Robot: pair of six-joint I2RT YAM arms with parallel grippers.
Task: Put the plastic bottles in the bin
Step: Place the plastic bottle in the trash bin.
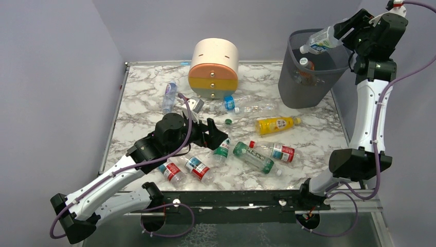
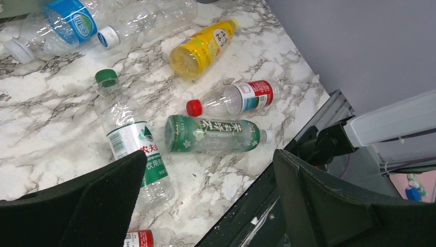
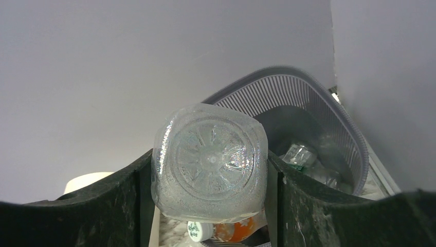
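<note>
My right gripper (image 1: 337, 35) is shut on a clear bottle (image 1: 320, 41) and holds it above the rim of the dark grey mesh bin (image 1: 295, 87). In the right wrist view the bottle's base (image 3: 211, 162) fills the gap between the fingers, with the bin (image 3: 329, 108) behind. An orange bottle (image 1: 307, 68) and clear ones lie inside the bin. My left gripper (image 1: 220, 138) is open and empty, low over the table. Near it lie a green-labelled clear bottle (image 2: 134, 149), a green bottle (image 2: 213, 135), a red-capped bottle (image 2: 234, 99) and a yellow bottle (image 2: 200, 49).
A round cream-orange-yellow drawer unit (image 1: 214, 68) stands at the back centre. More bottles lie by it (image 1: 169, 95) and at the front left (image 1: 198, 167). The green-labelled clear bottle has its green cap (image 1: 228, 121) on. The table's front edge rail (image 2: 288, 180) is nearer to me than my left gripper.
</note>
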